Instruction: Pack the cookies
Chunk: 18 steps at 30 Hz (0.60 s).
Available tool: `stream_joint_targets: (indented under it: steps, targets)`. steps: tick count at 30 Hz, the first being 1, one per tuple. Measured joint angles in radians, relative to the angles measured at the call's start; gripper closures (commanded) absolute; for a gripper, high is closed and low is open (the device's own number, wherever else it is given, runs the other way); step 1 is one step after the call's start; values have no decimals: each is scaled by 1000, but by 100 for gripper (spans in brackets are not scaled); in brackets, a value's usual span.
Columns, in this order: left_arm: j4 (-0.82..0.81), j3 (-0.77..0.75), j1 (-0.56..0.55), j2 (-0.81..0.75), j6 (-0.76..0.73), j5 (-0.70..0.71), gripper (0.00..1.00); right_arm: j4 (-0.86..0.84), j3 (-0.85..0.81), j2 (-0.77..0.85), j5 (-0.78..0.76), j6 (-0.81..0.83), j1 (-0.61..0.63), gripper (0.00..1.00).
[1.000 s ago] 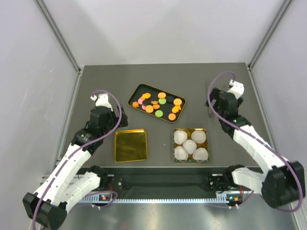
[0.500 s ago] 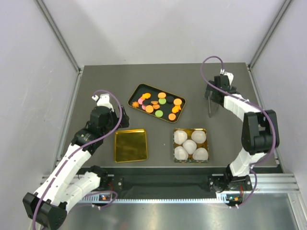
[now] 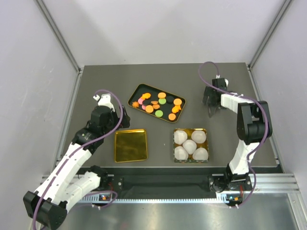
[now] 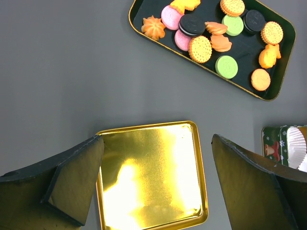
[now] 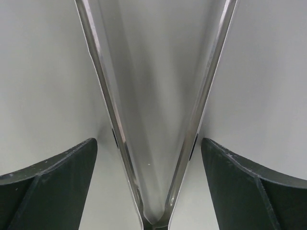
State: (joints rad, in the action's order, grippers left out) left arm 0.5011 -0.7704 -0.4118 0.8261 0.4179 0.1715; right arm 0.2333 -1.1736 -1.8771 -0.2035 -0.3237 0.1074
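— Left gripper [image 4: 156,179] is wide open and holds nothing, do you agree? It hangs over the gold tray [image 4: 153,158], one finger at each side. It does not touch it.

— I agree. The gold tray is bare inside; no cookie is put there. It lies on the table [image 4: 57,86], close to the arm bases.

— And the box [image 3: 174,139] near it, on the right side?

— It has five paper cups [image 3: 190,145] in it, white ones. I see no cookie in any cup.

— So where are the cookies [image 4: 199,48]?

— All that I can see lie in the black tray [image 4: 242,60], which is farther from the bases than the gold tray and the box. There are orange, green, pink and black ones, lying flat, and some touch each other. I see none outside of this tray.

— Then the packing is not yet begun, I think. Every cookie must be carried over. Whether they go to the cups or to the gold tray, I cannot tell.

— And the right gripper [image 5: 148,141]?

— It is the farthest, over the far right part of the table, with its fingers down low. Its jaws stand apart and metal tongs are between them. Its camera shows only the tongs on the table, so it points at no cookie.

— So all the work is left, in my judgement.
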Motion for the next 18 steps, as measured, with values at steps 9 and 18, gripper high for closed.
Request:
stream_joint_targets:
  steps: [9,18]
  targets:
    - [0,0,0,12,0,0,1,0,-9,-2,45,0,-21,18]
    - [0,0,0,17,0,0,1,13,-51,-32,71,2,-23,27]
